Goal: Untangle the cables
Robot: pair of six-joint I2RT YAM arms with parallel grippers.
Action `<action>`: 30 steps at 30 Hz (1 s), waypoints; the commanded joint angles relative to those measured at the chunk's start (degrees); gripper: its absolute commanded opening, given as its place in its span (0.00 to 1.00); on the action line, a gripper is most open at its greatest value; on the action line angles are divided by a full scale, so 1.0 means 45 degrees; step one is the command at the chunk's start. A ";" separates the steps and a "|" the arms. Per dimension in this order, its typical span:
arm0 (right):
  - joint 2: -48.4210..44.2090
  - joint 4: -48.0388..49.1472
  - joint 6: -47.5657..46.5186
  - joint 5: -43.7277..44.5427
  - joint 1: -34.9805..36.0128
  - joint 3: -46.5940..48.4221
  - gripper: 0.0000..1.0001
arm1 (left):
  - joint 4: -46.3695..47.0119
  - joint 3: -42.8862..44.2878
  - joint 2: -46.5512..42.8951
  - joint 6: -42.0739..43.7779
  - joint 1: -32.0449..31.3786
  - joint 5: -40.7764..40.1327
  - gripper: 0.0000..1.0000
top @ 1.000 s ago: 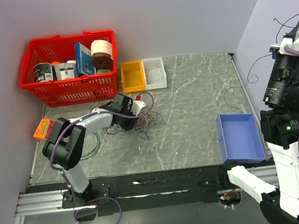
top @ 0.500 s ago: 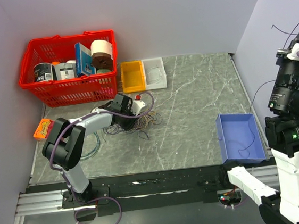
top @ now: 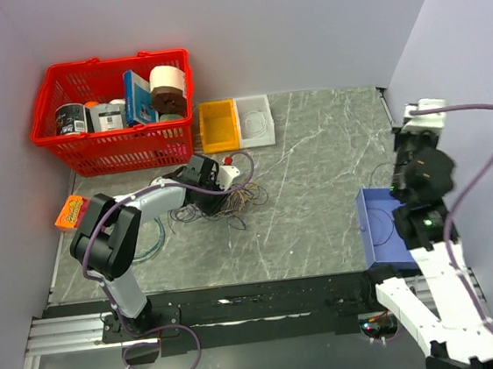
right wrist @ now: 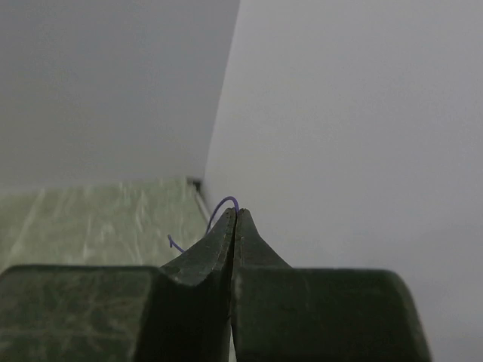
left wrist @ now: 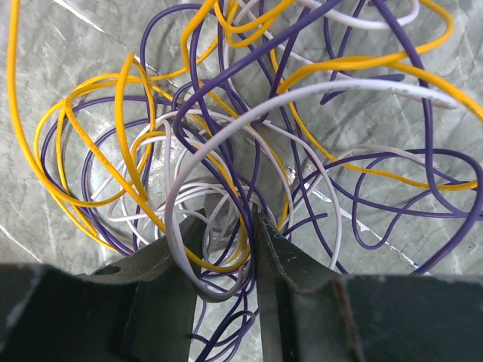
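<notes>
Straddling strands of the cables [top: 231,202] heaped on the table [top: 317,186], the left gripper [left wrist: 226,224] has its jaws slightly apart. The right gripper [right wrist: 235,219] pinches one purple wire [right wrist: 225,202] tight beside the wall [right wrist: 339,113].

The purple wire [right wrist: 224,200] in the right pincer [right wrist: 234,214] is mostly hidden behind its fingers

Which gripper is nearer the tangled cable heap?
Left. The left gripper sits in the cable heap, wires running between its fingers. The right gripper is far off by the blue bin, shut on a purple wire.
</notes>
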 commanded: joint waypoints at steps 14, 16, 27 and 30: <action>-0.2036 -0.3528 0.7790 -0.0060 -0.3933 -0.2489 0.00 | 0.0410 0.0010 -0.0085 0.0181 0.0054 0.0537 0.38; -0.2152 -0.4444 0.8360 -0.0586 -0.3933 -0.2955 0.00 | 0.0488 0.0029 -0.0026 0.0181 0.0112 0.0674 0.38; -0.2154 -0.7145 1.2734 -0.2032 -0.4478 -0.5515 0.00 | 0.0137 0.0752 0.0014 -0.0053 0.0132 0.1319 0.38; -0.1530 -0.7183 1.3887 -0.1839 -0.4869 -0.5946 0.00 | -0.0097 0.0830 -0.0084 0.0005 0.0132 0.1377 0.38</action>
